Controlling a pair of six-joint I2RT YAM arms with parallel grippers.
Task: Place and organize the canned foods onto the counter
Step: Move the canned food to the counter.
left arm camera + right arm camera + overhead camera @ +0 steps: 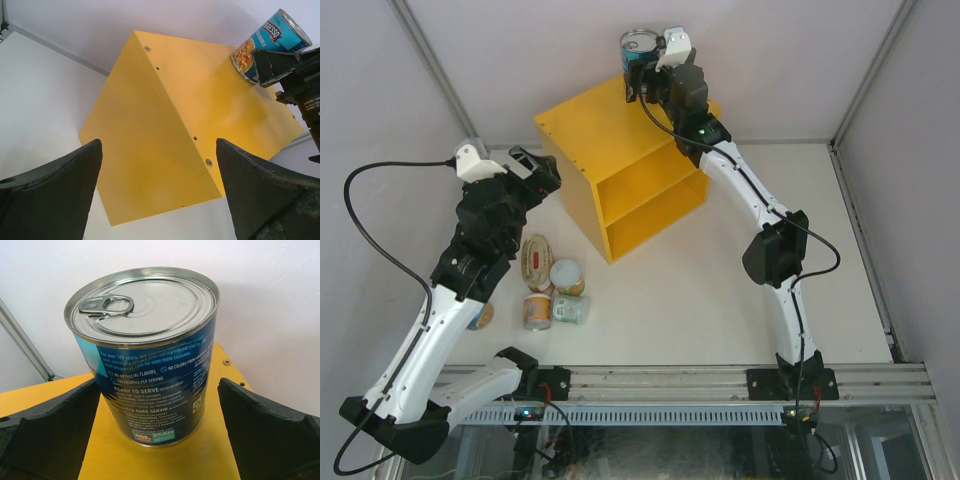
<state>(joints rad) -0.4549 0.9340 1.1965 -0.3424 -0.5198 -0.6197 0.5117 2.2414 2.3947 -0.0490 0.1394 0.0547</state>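
Note:
A tall blue-labelled can [639, 47] [150, 365] [272, 40] stands upright on the far corner of the yellow counter's top [610, 140] [150, 125] [212, 450]. My right gripper [642, 80] [157, 382] is open around it, one finger on each side, with a clear gap on the right. My left gripper [533, 166] [159, 145] is open and empty, hanging left of the counter and facing its side wall. Several more canned foods lie on the table: a flat oval tin [535, 258] and small round cans [567, 275] [538, 310] [572, 308].
One more can [480, 316] is partly hidden under my left arm. White enclosure walls stand close behind the counter. The counter's two open shelves [650, 195] face the front right. A metal rail [670, 385] runs along the near table edge.

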